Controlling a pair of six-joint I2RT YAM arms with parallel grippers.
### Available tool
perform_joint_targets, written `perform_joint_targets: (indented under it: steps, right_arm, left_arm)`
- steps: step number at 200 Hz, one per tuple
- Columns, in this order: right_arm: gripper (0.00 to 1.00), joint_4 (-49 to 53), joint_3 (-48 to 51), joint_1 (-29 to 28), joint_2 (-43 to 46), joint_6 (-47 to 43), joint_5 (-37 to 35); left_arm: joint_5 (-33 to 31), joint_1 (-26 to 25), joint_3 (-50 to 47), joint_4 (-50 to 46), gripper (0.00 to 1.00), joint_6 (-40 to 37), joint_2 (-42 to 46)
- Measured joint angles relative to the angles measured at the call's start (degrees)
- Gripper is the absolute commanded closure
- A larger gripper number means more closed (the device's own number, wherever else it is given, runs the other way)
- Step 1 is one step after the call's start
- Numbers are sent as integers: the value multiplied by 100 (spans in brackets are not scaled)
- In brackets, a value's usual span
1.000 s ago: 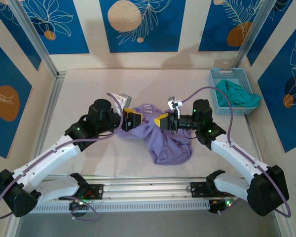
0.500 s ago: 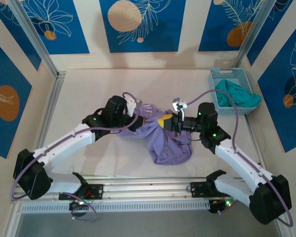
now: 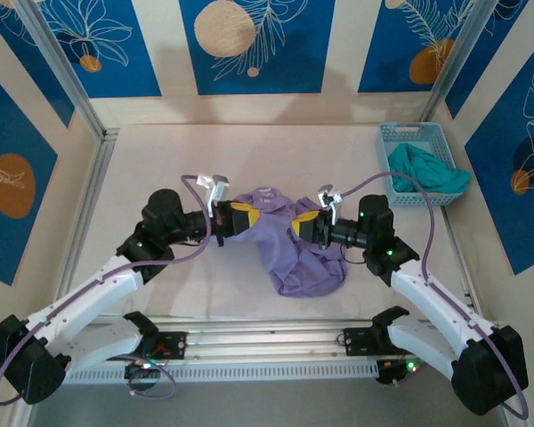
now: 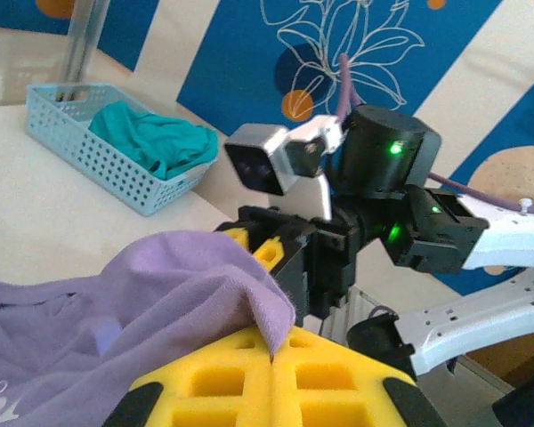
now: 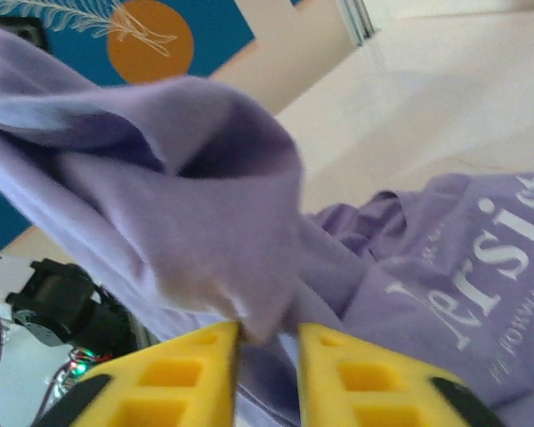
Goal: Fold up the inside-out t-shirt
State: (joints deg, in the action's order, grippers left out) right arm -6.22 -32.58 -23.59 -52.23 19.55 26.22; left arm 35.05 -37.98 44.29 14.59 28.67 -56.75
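1. Lavender cotton t-shirt (image 3: 307, 262): a crumpled heap to the left of the basket (image 3: 400, 133) and nearer the arms, well apart from it. Its upper edge is lifted off the table and stretched between both grippers, and its lower edge lies slack on the table. White lettering (image 5: 489, 258) shows on one panel.
2. Yellow-padded left gripper (image 3: 247, 213): at the shirt edge farthest from the basket. Its pads are clenched together on a fold of the t-shirt.
3. Yellow-padded right gripper (image 3: 300, 224): at the shirt edge on the basket's side. Its fingers stand a little apart with a fold of cloth between them; whether they pinch it I cannot tell.
4. Pale blue basket: a teal cloth (image 3: 427, 169) spills over its right rim.
5. Cream table (image 3: 205, 151): bare from the basket's left wall across the far edge, and also between the basket and the shirt.
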Motion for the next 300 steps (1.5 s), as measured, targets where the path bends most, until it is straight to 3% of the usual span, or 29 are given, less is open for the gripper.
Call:
perform_joint_targets:
  steps: [65,135,213,260,300]
  right_arm:
    - [56,1174,-463,-367,833,-612,-721]
    - [52,1141,-1261,-693,-103,-1117,-824]
    - [100,1032,-1676,-796,-426,-1093,-629]
    - [100,1331,-2149,-796,-426,-955,-229]
    - [100,1532,-2522,-914,-717,-426,-74]
  left_arm:
    - [133,4,-22,31,100,-164,9]
    - [251,4,-22,-48,100,-310,9]
    - [142,7,-94,-249,100,-531,13]
    - [-566,11,-192,-638,100,-791,101]
    - [-1414,9,-192,-1274,71,-1121,133]
